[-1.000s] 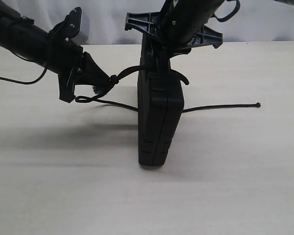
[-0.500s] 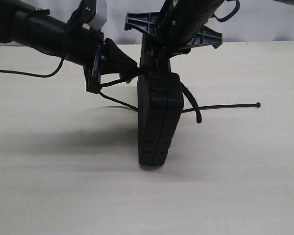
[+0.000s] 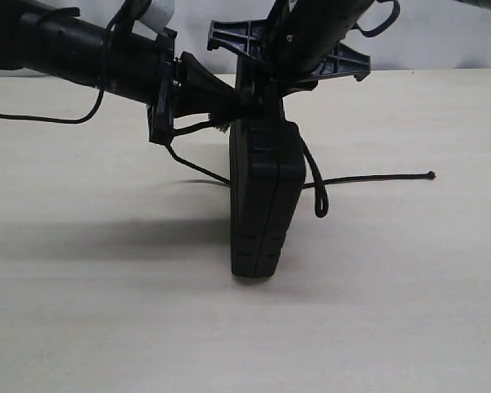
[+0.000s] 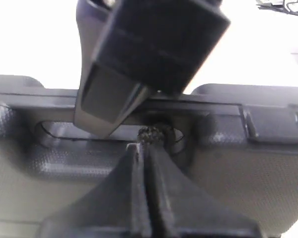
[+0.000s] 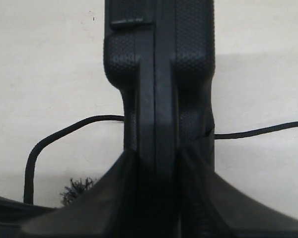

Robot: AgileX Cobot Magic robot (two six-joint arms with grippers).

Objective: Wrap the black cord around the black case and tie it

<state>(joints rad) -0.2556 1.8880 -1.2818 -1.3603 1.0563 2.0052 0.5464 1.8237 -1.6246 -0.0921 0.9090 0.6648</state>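
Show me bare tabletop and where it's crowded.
Free: the broad table strip on the camera's side of the black case, and the right side beyond the tip of the black cord. Crowded: the case's top, where left pincer and right pincer meet.

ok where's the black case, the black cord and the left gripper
black case [image 3: 266, 205], exterior view, narrow edge facing camera
black cord [image 3: 376, 178], exterior view, loose tail
left gripper [image 4: 143, 145], left wrist view, between shut fingertips

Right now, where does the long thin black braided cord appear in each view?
Exterior view: the cord lies on the table, either side of the upright flat matte black plastic case, tip far right.
Left wrist view: a short bit pinched in the left gripper.
Right wrist view: strands leave both sides of the case.
Shared landmark: the case.
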